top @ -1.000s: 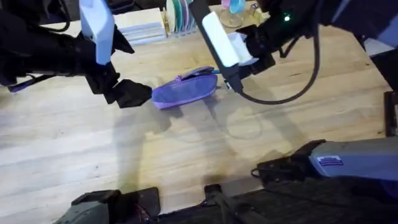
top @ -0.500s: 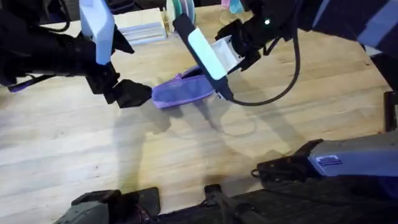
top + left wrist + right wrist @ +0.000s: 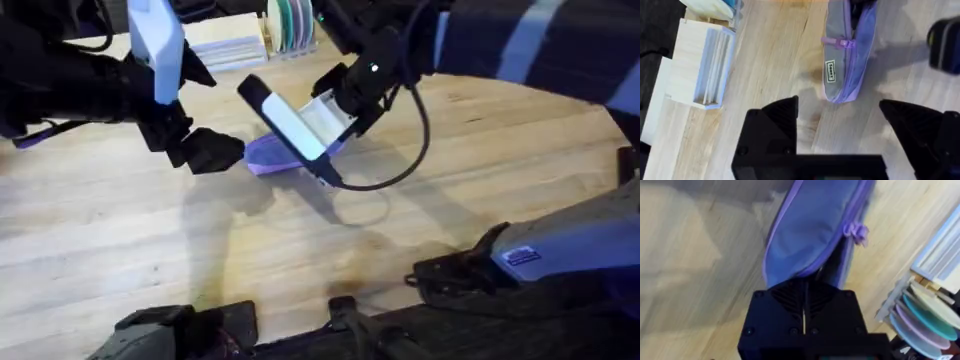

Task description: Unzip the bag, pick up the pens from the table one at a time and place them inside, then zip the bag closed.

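Observation:
The lavender bag [image 3: 262, 157] lies on the wooden table [image 3: 120, 250], its right part under my right arm [image 3: 290, 125], which reaches across it. In the left wrist view the bag [image 3: 847, 60] lies just ahead of my left gripper [image 3: 840, 122], which is open and apart from it; the zipper pull [image 3: 839, 42] sits on top. My left gripper [image 3: 210, 150] is at the bag's left end. My right gripper [image 3: 805, 305] is shut at the other end of the bag [image 3: 815, 225], beside a dark gap along the zipper; the purple pull [image 3: 856, 231] hangs free. The pens are hidden.
A rack of coloured discs [image 3: 290, 22] and a white slotted holder [image 3: 705, 65] stand at the table's back edge. A black cable [image 3: 400, 150] loops from the right arm over the table. Bare wood stretches toward the front.
My right arm has swung left and now covers most of the bag. The left arm and the bag have stayed put.

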Tool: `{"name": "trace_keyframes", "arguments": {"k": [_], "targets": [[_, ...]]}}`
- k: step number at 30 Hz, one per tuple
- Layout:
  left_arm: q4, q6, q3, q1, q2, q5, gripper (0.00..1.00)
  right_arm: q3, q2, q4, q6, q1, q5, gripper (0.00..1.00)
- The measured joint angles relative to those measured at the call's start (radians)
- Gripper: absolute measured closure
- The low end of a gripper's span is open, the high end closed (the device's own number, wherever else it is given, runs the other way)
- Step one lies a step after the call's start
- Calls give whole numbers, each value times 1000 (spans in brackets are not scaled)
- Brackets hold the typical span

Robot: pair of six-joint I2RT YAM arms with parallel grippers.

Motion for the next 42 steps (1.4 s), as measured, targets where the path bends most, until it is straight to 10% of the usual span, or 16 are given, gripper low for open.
{"name": "trace_keyframes", "arguments": {"k": [15,23,42], "targets": [[0,0,0,0,0,0,8,0,23,71,156,31,3,970],[0,0,0,0,0,0,8,2,23,81,291,33,-8,24],[0,0,0,0,0,0,6,3,-162,70,721,33,-24,4]]}}
